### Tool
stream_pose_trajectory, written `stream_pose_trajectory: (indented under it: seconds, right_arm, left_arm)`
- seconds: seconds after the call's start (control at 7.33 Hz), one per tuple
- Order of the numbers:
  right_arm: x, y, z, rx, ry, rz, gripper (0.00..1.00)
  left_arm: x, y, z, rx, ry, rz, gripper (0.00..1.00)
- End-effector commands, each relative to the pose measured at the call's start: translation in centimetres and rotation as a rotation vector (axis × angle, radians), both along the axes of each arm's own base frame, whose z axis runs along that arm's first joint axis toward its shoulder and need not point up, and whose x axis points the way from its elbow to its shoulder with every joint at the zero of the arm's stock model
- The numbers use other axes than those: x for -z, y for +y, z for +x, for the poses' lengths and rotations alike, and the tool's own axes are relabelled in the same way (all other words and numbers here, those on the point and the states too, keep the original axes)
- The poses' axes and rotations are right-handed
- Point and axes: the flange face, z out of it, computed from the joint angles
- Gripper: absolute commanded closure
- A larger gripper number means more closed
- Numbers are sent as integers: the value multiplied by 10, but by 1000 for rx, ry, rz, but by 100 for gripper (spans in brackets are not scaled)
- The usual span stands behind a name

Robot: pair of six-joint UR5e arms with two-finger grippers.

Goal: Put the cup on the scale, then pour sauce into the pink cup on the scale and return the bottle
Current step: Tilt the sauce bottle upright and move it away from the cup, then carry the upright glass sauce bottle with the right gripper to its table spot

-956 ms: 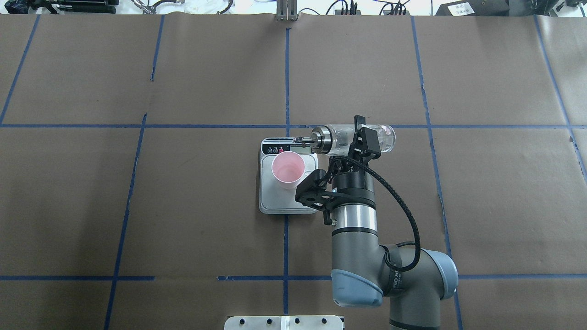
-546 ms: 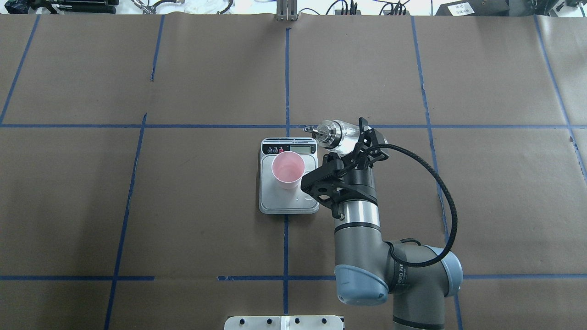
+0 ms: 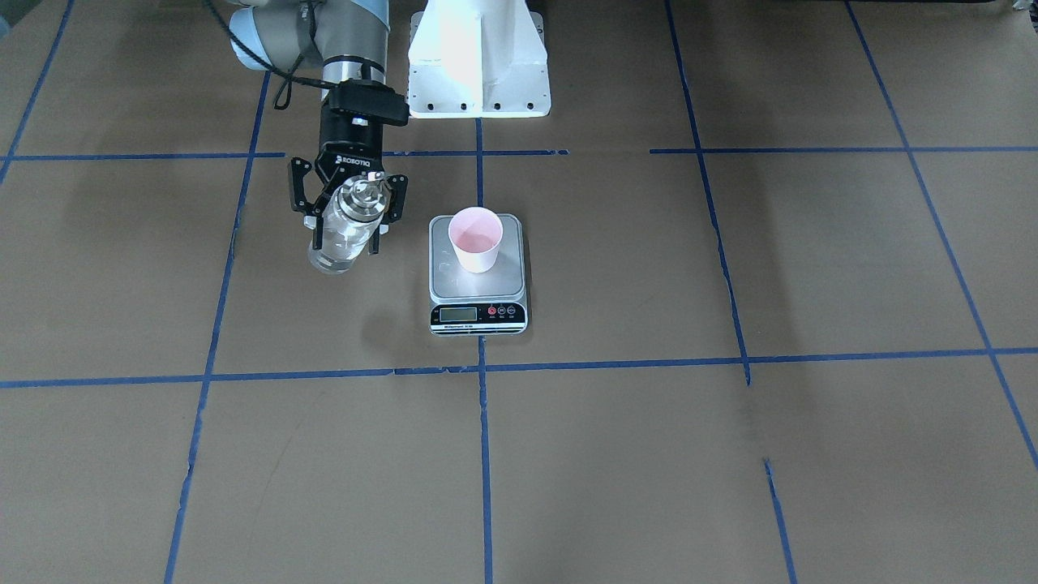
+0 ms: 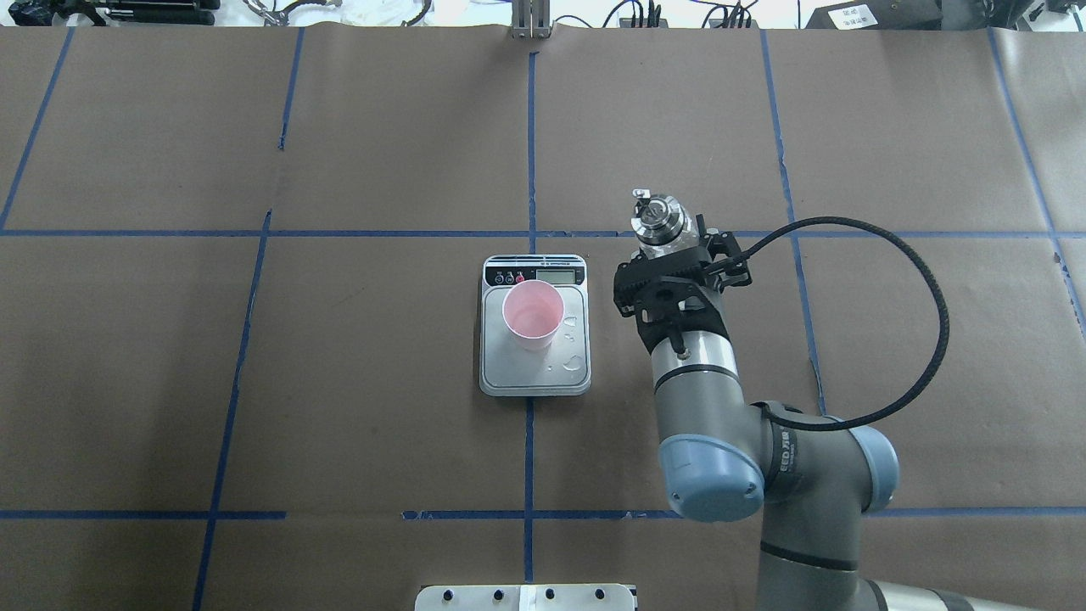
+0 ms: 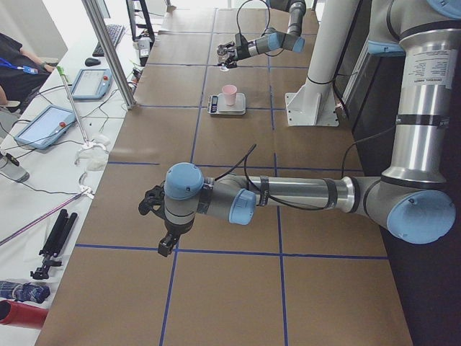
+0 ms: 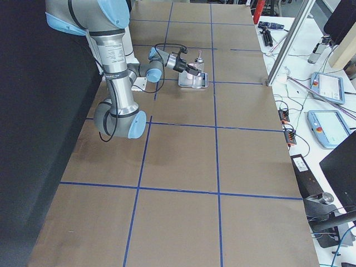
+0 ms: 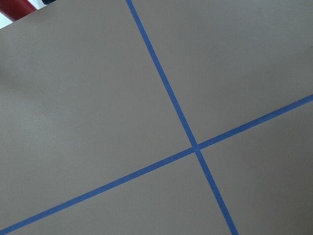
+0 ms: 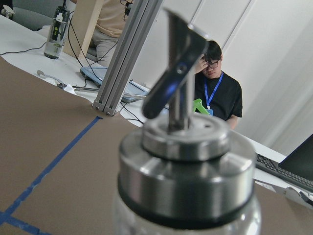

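The pink cup (image 4: 533, 314) stands upright on the scale's silver platform (image 4: 517, 373), near its display end; it also shows in the front view (image 3: 475, 238) on the scale (image 3: 477, 280). My right gripper (image 4: 670, 248) is shut on the clear glass bottle (image 4: 656, 219), holding it upright to the right of the scale, apart from the cup. In the front view the gripper (image 3: 349, 229) clasps the bottle (image 3: 332, 253) at mid body. The silver pourer cap (image 8: 186, 147) fills the right wrist view. My left gripper (image 5: 153, 204) hangs far from the scale, and it is open.
A few clear droplets (image 4: 575, 363) lie on the scale's platform beside the cup. Brown paper with blue tape lines (image 7: 195, 147) covers the table. The robot's white base (image 3: 478, 57) stands behind the scale. A person (image 8: 217, 88) sits beyond the table's far edge.
The bottle swung from lying sideways, spout over the scale, to upright. My right gripper carried it to the right, away from the cup. The cup stayed put.
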Motion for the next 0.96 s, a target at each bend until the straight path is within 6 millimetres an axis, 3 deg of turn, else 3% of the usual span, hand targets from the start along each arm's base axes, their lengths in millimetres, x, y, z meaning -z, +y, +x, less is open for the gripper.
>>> stream_pose_trajectory:
  seconds: [0.0, 0.14, 0.27, 0.55, 0.82]
  right_arm:
    - [-12, -1, 51, 4, -191, -116, 100]
    - [-28, -2, 59, -4, -176, -134, 100]
    - [-64, -3, 73, -33, -152, -171, 100]
    - [-82, -6, 80, -97, -235, -207, 100]
    - [-129, -1, 98, -124, -396, -167, 100]
  left_arm:
    - [-1, 1, -1, 2, 0, -3, 0]
    - [-1, 0, 0, 1, 0, -3, 0]
    - [-1, 0, 0, 1, -1, -3, 0]
    - [-1, 1, -1, 4, -1, -4, 0]
    - [-1, 1, -1, 4, -1, -4, 0]
